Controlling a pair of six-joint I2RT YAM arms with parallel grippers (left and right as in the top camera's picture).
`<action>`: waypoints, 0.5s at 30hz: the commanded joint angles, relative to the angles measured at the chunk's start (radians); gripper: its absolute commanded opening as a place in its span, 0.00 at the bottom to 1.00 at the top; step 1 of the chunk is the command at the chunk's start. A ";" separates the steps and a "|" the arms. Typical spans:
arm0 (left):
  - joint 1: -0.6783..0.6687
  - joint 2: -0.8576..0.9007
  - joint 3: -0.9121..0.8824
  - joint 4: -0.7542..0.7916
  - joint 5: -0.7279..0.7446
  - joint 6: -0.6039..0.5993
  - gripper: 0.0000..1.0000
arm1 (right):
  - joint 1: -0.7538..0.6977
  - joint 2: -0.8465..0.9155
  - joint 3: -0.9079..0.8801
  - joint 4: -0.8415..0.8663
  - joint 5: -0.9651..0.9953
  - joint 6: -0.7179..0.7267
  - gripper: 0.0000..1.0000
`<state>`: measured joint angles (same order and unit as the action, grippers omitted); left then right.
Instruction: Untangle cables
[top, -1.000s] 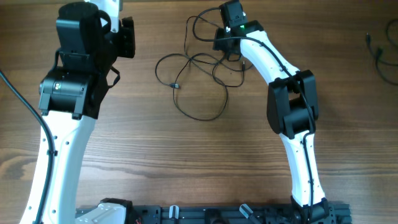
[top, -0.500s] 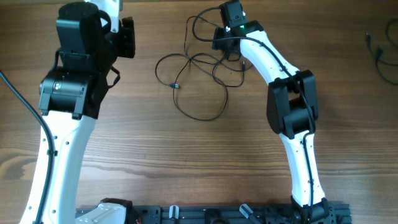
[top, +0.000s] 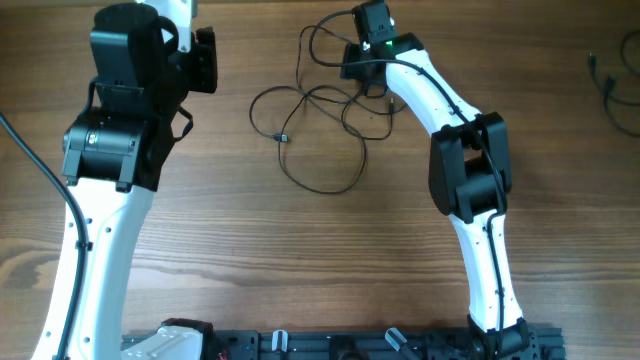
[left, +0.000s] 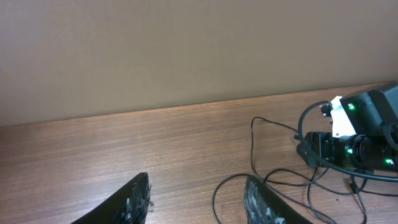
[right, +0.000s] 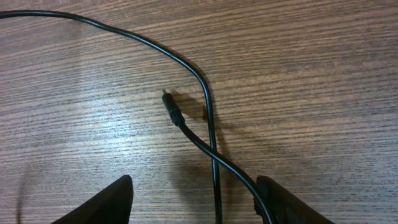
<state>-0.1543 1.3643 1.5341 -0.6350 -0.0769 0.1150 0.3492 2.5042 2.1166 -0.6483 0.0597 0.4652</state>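
Note:
Thin black cables lie in loose tangled loops at the table's far middle, with a small plug end on the left. My right gripper hovers low over their right side. In the right wrist view it is open, with two crossing strands and a plug tip between and ahead of its fingers. My left gripper is open and empty, raised at the far left; the cable loops lie to its right.
More thin black cable lies at the table's far right edge. A black rail runs along the front edge. A beige wall stands behind the table's back edge.

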 joint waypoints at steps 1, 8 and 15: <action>0.008 -0.014 -0.005 0.006 0.016 0.012 0.50 | 0.008 0.042 -0.001 0.004 -0.008 -0.020 0.65; 0.008 -0.014 -0.005 0.006 0.016 0.012 0.50 | 0.008 0.043 -0.015 0.008 -0.008 -0.020 0.66; 0.008 -0.014 -0.005 0.006 0.016 0.011 0.50 | 0.008 0.043 -0.018 0.013 -0.008 -0.020 0.66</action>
<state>-0.1543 1.3643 1.5341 -0.6350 -0.0769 0.1150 0.3492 2.5080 2.1139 -0.6403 0.0597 0.4614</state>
